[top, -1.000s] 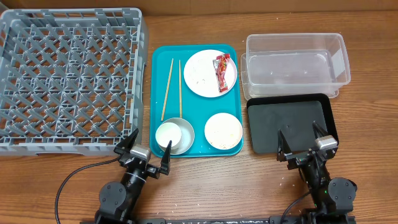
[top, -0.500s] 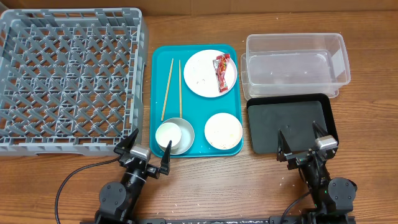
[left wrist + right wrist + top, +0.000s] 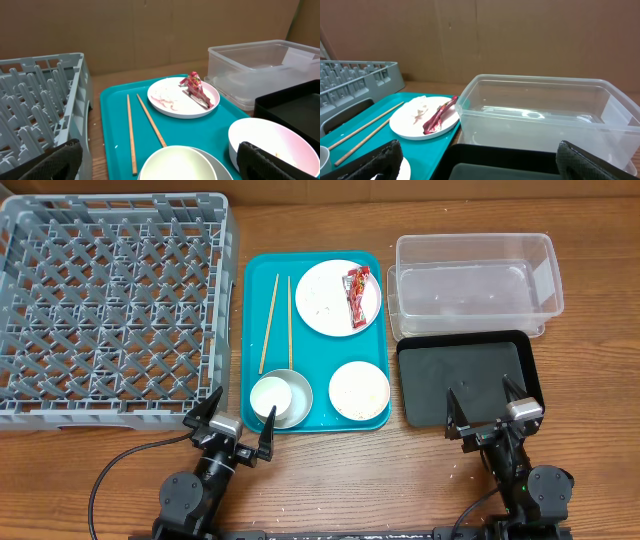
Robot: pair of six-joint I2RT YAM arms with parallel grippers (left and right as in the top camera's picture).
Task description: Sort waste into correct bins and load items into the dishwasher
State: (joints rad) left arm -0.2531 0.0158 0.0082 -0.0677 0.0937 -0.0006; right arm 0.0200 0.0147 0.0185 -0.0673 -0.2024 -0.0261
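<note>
A teal tray (image 3: pixel 258 270) holds a white-pink plate (image 3: pixel 325 302) with a red snack wrapper (image 3: pixel 357 295) and rice grains, two wooden chopsticks (image 3: pixel 270 320), a pale pink bowl (image 3: pixel 359 390), and a white cup (image 3: pixel 271 396) inside a grey-blue bowl (image 3: pixel 301 390). The grey dish rack (image 3: pixel 110 305) stands at the left. The clear tub (image 3: pixel 472 280) and black tray (image 3: pixel 470 375) lie at the right. My left gripper (image 3: pixel 232 427) is open, just in front of the cup. My right gripper (image 3: pixel 488 408) is open over the black tray's near edge. I see a crumpled white paper scrap on the plate.
Brown cardboard walls stand behind the table in both wrist views. The wrapper (image 3: pixel 197 89) and plate (image 3: pixel 422 117) show in the wrist views, as do the chopsticks (image 3: pixel 131 132). Bare wooden table lies along the near edge around both arms.
</note>
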